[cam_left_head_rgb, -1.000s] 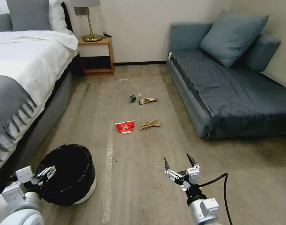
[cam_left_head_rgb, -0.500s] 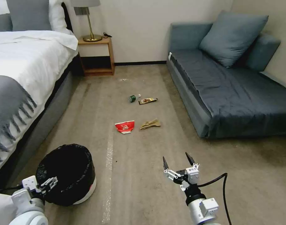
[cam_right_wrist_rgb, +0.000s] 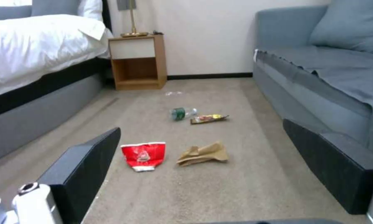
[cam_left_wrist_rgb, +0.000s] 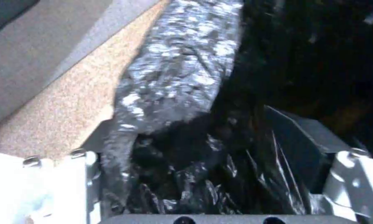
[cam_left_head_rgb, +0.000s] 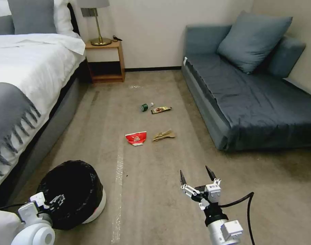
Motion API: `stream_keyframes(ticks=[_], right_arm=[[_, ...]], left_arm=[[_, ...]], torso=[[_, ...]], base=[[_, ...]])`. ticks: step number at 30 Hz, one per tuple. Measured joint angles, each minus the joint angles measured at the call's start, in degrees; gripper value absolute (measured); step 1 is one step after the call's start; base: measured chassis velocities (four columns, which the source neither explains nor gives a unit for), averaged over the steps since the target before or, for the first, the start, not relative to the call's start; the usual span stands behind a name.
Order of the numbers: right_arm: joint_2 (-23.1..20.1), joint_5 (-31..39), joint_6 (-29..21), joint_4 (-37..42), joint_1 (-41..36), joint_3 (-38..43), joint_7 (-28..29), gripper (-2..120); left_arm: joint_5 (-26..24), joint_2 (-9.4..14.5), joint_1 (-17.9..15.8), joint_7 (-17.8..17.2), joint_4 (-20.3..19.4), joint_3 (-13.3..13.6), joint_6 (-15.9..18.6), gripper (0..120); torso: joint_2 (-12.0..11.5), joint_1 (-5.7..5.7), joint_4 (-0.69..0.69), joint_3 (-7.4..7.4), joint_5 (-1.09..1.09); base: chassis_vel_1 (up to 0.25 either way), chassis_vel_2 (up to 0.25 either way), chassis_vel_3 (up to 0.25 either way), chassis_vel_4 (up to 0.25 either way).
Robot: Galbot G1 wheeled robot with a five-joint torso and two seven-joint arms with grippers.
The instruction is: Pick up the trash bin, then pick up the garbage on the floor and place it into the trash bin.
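Trash bin (cam_left_head_rgb: 90,207), round white plastic with glossy black liner, sat on the floor, its rim between the left claw (cam_left_wrist_rgb: 211,174) fingers; thin liner might slip. Right claw (cam_left_head_rgb: 199,182) hovered wide open, empty.

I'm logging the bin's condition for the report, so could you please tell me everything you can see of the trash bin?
The trash bin is round and low, of white plastic, lined with a glossy, crinkled black bag folded over its rim. It appears upright on the carpet beside the bed, at the robot's left. The left end effector is at its near rim, with bunched liner between its fingers in the left wrist view. Its inside looks dark; no contents can be made out.
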Motion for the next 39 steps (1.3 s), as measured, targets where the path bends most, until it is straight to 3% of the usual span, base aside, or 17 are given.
stream_keyframes(ticks=[3, 11, 19, 30, 39], right_arm=[[0.15, -0.33, 0.15, 0.12, -0.23, -0.11, 0.09, 100], [0.80, 0.10, 0.91, 0.45, -0.71, -1.90, 0.10, 100], [0.74, 0.83, 0.27, 0.48, -0.60, -1.79, 0.09, 100], [0.12, 4.47, 1.22, 0.87, -0.20, -1.76, -0.55, 100], [-0.22, 5.94, 1.14, 1.72, -0.17, -1.53, -0.68, 100]], left_arm=[[-0.01, 0.04, 0.01, 0.03, 0.04, 0.02, -0.58, 68], [-0.06, 0.27, -0.19, 0.39, 1.66, 0.01, -6.64, 36], [0.13, -0.19, -0.66, 0.58, 2.50, 0.04, -8.83, 10], [2.37, -1.33, 0.66, -0.39, -1.23, -0.16, -10.86, 8], [9.29, -2.29, 3.01, -1.60, -5.94, -0.32, -14.20, 7]], torso=[[0.00, 0.00, 0.00, 0.00, -0.02], [-0.01, 0.00, -0.02, 0.01, -0.05], [-0.01, 0.00, -0.02, 0.00, 0.00], [-0.01, 0.00, -0.02, 0.01, -0.03], [-0.01, 0.00, 0.00, 0.01, -0.02]], base=[[0.000, 0.000, 0.000, 0.000], [0.000, 0.000, 0.000, 0.000], [0.000, 0.000, 0.000, 0.000], [0.000, 0.000, 0.000, 0.000], [0.000, 0.000, 0.000, 0.000]])
